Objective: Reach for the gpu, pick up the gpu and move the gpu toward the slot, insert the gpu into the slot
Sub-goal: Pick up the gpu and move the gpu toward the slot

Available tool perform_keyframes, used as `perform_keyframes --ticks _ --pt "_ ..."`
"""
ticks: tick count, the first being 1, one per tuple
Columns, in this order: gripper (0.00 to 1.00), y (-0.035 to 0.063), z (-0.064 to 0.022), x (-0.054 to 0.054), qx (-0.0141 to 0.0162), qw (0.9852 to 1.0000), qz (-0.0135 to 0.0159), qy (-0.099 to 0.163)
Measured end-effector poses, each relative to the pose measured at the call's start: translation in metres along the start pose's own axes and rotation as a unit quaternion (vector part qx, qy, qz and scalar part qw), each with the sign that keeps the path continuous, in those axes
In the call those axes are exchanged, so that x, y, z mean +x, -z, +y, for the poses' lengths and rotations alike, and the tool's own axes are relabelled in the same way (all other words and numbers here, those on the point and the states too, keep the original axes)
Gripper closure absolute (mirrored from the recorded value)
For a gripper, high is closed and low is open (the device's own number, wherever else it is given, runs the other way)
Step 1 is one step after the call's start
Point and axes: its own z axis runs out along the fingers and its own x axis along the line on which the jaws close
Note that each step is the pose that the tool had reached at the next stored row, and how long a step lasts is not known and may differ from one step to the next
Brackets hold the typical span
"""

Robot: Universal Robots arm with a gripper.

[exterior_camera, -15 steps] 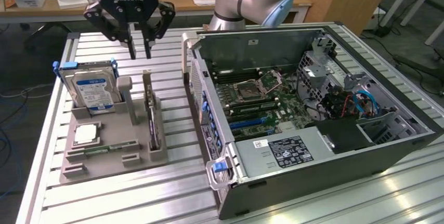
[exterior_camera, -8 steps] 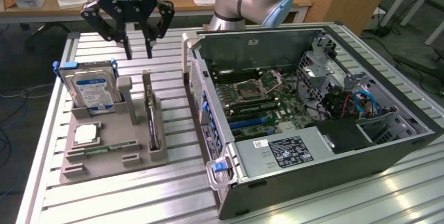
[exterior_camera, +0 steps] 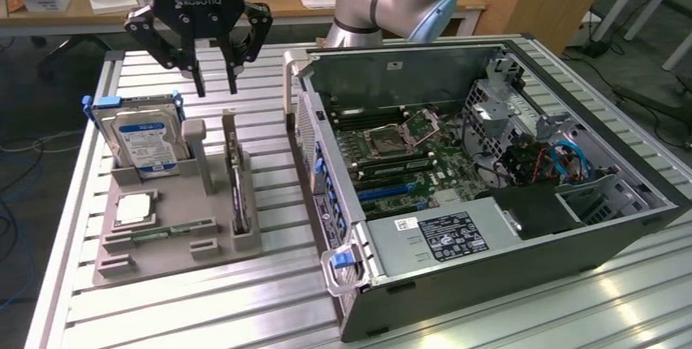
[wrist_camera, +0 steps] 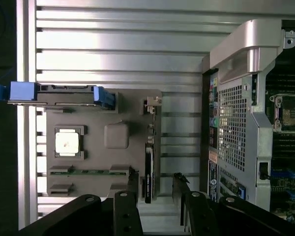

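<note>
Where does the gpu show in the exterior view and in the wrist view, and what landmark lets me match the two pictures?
Exterior view: the gpu stands on edge in the grey holder, on the side nearest the computer case, below the gripper.
Wrist view: the gpu is the thin dark strip along the holder's case-side edge.
Shared landmark: the hard drive with blue brackets.

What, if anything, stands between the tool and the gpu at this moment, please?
Nothing visible does. The open tool hangs above the gpu, which stands on edge in the grey tray. The hard drive stands aside, toward the exterior view's left.
</note>
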Motion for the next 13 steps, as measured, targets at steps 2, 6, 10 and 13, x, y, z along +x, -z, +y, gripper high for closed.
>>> perform_keyframes --ticks 2,6,10,13 --pt "0.58 -0.0012 -0.0028 0.000 -0.0001 1.0000 0.0001 0.002" --pt "0.58 -0.0077 -0.0055 0.000 -0.0003 0.9999 0.0012 0.014" --pt "0.58 -0.0144 -0.0077 0.000 -0.0005 0.9997 0.0016 0.023" --pt "0.58 -0.0173 -0.0114 0.000 -0.0006 0.9996 0.0019 0.028"
